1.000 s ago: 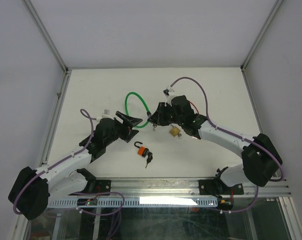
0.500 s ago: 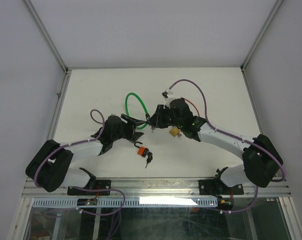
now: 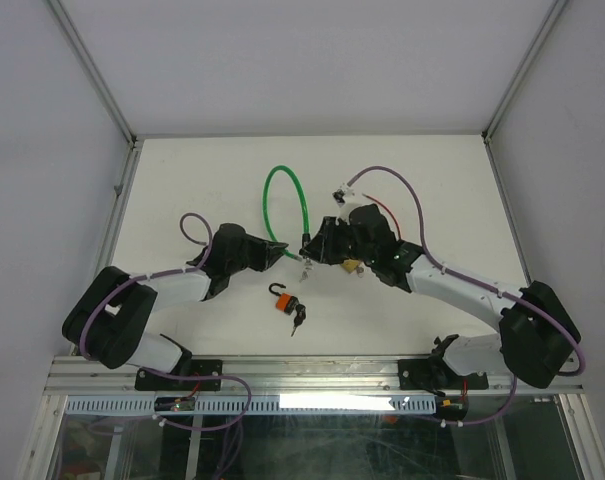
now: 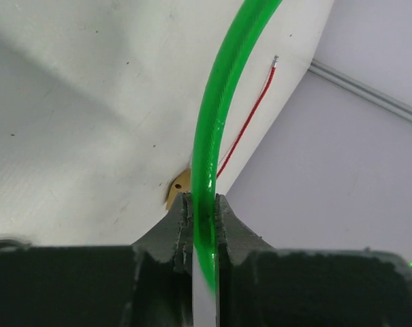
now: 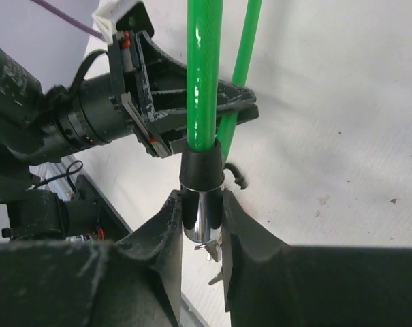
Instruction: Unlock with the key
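A green cable lock (image 3: 268, 192) loops over the table's middle. Its chrome cylinder (image 5: 201, 211) with a black collar stands between my right gripper's (image 5: 201, 199) jaws, which are shut on it. Small keys (image 5: 212, 251) show just under the cylinder's end, partly hidden by the fingers. My left gripper (image 4: 203, 201) is shut on the green cable (image 4: 216, 102) a short way from the cylinder. In the top view the left gripper (image 3: 281, 251) and right gripper (image 3: 312, 252) almost meet.
An orange and black padlock (image 3: 285, 300) with a key bunch (image 3: 298, 320) lies on the table in front of the grippers. A brass padlock (image 3: 352, 266) sits under the right arm, beside a thin red wire (image 4: 250, 122). White walls close in the table.
My left arm swung right to the green cable and its jaws shut on it. The cable loop rose and stretched toward the back. The right gripper kept its hold on the cylinder.
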Robot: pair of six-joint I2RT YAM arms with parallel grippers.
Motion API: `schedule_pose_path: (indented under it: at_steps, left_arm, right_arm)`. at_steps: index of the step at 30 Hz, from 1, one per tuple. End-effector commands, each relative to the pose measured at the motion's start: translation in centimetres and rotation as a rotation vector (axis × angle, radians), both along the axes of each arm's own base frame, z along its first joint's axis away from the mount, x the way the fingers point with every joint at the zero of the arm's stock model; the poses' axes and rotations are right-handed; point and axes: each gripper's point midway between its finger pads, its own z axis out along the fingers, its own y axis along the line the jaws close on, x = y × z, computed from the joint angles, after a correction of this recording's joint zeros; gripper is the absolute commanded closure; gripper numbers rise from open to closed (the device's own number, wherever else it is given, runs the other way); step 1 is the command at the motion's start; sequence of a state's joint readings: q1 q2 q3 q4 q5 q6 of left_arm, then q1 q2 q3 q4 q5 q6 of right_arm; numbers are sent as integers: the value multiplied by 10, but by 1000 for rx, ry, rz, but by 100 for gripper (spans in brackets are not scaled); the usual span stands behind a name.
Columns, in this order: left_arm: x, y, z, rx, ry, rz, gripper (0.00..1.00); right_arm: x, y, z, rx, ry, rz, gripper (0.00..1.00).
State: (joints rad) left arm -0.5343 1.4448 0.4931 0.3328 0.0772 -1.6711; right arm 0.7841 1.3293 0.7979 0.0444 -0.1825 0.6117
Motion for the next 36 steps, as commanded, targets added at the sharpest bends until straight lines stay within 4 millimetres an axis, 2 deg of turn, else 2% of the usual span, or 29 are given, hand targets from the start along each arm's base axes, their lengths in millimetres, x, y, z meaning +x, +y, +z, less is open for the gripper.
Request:
schedule_pose_path:
  at_steps: [1,4,7,13,16,19,24,28,36]
  left_arm:
    - [-1,6,19,39,-90,-23,100]
    - [-3,24,14,92,-87,15,100]
    - [0,45,17,190,-104,44,100]
    - [9,104,44,621,-135,40,100]
    - [-1,131,43,831,-67,-6,99]
    - [-14,150,30,943,0,-30,96]
    - [-30,154,-2,976,88,-98,88]
    - [-41,161,-24,1022,168,-139,85]
    - [-59,166,-65,1049,292,-192,71]
  right_arm:
    - [27,-16,60,152,-135,-118,100]
    - [33,-28,66,187,-146,-163,100]
    - [36,-34,61,191,-126,-168,100]
    - [36,-36,35,126,-60,-144,100]
    - [34,-34,17,82,-16,-119,100]
    - [33,-30,-4,56,35,-103,100]
    - [37,-36,-34,-16,76,-133,100]
    - [37,-43,-59,-87,108,-150,100]
    - [33,-46,-96,-169,186,-141,100]
